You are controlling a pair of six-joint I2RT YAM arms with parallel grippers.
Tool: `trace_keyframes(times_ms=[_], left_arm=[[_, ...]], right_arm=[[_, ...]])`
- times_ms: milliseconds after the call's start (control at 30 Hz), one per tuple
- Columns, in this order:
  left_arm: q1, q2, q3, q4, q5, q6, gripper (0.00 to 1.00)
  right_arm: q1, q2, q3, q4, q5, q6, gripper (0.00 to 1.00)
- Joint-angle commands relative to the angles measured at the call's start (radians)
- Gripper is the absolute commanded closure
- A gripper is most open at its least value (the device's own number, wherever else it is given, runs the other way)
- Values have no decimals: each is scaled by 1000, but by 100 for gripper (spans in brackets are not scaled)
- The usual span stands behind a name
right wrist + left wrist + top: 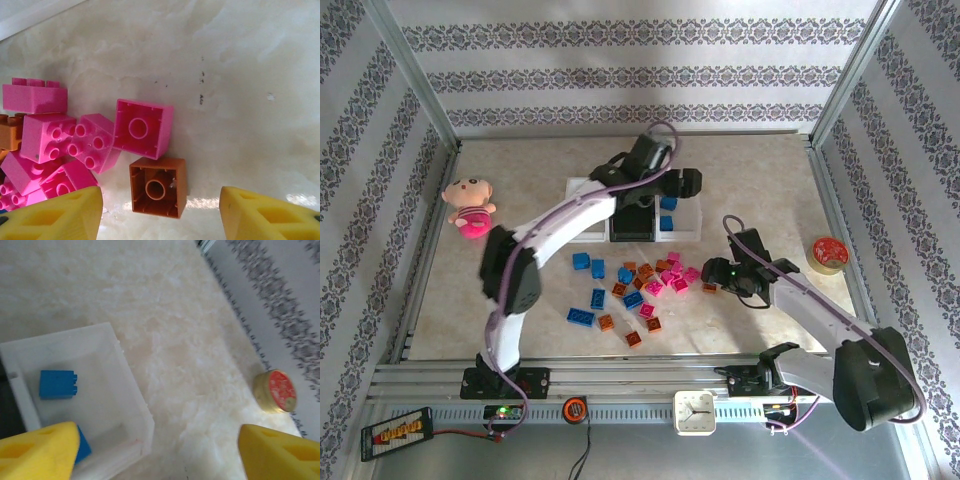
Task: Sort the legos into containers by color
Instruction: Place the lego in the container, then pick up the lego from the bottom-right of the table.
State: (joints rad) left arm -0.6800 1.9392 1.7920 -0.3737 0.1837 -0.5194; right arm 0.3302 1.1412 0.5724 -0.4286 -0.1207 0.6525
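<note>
Left gripper [160, 462] is wide open with nothing in it, over the right white bin [131, 385] of the three-bin row at centre of the top view. That bin holds two blue bricks: one [57, 384] flat at frame left, another [83, 446] partly hidden behind the lower-left yellow finger [40, 452]. Black bin [633, 225] is in the middle, and the left white bin [578, 187] is partly under the arm; can't tell their contents. Right gripper [160, 215] is also wide open, holding nothing, low over the table [240, 75]. An upside-down orange-brown brick [157, 187] sits between its fingers, touching neither. An upside-down pink brick [143, 128] is just above it, with a pink cluster [60, 145] at frame left. Loose lego pile [635, 290] of blue, pink and orange lies below the bins in the top view. Red tin [828, 253] is at the right edge, plush doll [470, 207] at the left.
</note>
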Motion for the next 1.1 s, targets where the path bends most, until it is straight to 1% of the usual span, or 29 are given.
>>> trace_keyframes(times_ms=[0, 133, 233, 367, 433, 500, 600, 700, 767, 867, 933, 1000, 1067], left_arm=[[-6, -214, -261, 214, -11, -18, 11], [-6, -450, -579, 296, -88, -40, 0], [-6, -594, -743, 278, -148, -51, 1], [-3, -779, -890, 210, -249, -69, 1], [-3, -858, -947, 195, -297, -75, 1], [0, -928, -1001, 198, -334, -78, 1], [7, -1013, -1076, 215, -371, -86, 1], [20, -1077, -1111, 165, -424, -111, 1], [30, -1119, -1127, 150, -406, -95, 1], [35, -1177, -1152, 134, -396, -73, 1], [37, -1211, -1173, 134, -398, -55, 1], [39, -1241, -1192, 142, -383, -41, 1], [41, -1258, -1208, 150, -360, -29, 1]], right_arm=[[12, 46, -5, 67, -18, 7, 38], [18, 128, 21, 94, -22, -1, 40], [39, 167, 35, 81, -3, -3, 42], [66, 178, 23, 67, 14, -1, 45], [72, 182, 17, 63, 24, -1, 47], [72, 196, 19, 61, 33, -2, 51], [74, 214, 28, 67, 52, -10, 60], [76, 215, 42, 52, 52, -26, 71], [83, 175, 50, 19, 43, -37, 76], [104, 72, 80, -27, 23, -58, 80], [122, 37, 144, -54, -6, -73, 81], [146, 50, 236, -61, -31, -94, 81], [181, 118, 353, -50, -41, -117, 81]])
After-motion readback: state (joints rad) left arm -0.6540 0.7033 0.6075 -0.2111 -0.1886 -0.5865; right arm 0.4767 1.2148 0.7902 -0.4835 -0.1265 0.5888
